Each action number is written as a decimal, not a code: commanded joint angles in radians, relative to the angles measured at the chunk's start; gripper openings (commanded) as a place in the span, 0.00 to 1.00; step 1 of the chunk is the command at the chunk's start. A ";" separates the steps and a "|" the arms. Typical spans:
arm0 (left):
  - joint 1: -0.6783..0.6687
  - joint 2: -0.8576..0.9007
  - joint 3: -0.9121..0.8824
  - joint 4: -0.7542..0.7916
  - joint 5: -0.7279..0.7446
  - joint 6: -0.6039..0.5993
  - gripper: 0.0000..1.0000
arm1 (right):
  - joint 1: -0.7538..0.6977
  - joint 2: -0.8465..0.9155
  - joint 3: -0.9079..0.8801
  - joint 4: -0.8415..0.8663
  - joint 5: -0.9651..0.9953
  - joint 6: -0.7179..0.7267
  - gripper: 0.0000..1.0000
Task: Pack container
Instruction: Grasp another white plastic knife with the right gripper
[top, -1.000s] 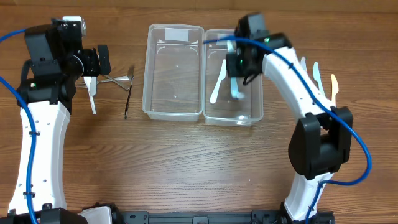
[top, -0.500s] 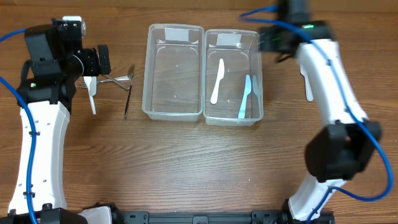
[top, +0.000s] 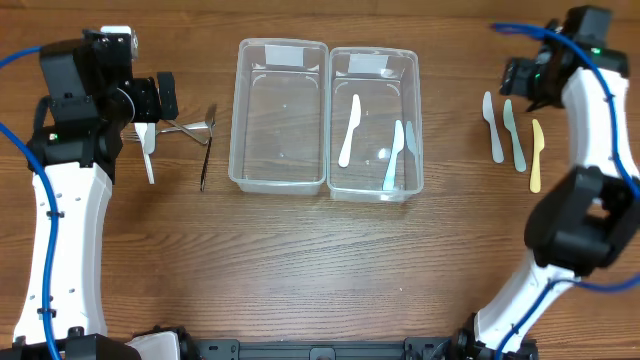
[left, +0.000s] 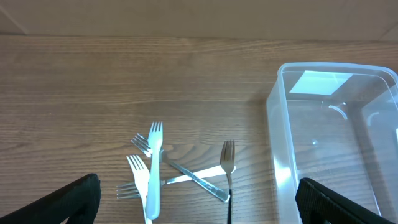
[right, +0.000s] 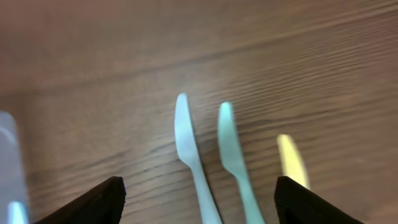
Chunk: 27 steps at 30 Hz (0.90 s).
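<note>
Two clear containers stand side by side. The left container has nothing in it. The right container holds a white knife and a blue knife. Three loose plastic knives lie at the right: white, pale green and yellow. My right gripper hovers open above their far ends, holding nothing. My left gripper hangs open over a pile of forks.
A dark-handled fork lies between the fork pile and the left container. The right container's corner shows at the left edge of the right wrist view. The image there is blurred by motion.
My right gripper let go of a blue knife inside the right container, opened, and swung right to hover over the loose knives. The left arm has not moved.
</note>
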 joint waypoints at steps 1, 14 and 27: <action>0.005 0.004 0.030 0.001 -0.003 0.023 1.00 | 0.009 0.084 -0.013 0.015 -0.026 -0.061 0.72; 0.005 0.004 0.030 0.001 -0.003 0.023 1.00 | 0.014 0.190 -0.013 -0.005 -0.013 -0.061 0.62; 0.005 0.004 0.030 0.001 -0.003 0.023 1.00 | 0.013 0.214 -0.013 0.011 -0.010 -0.056 0.54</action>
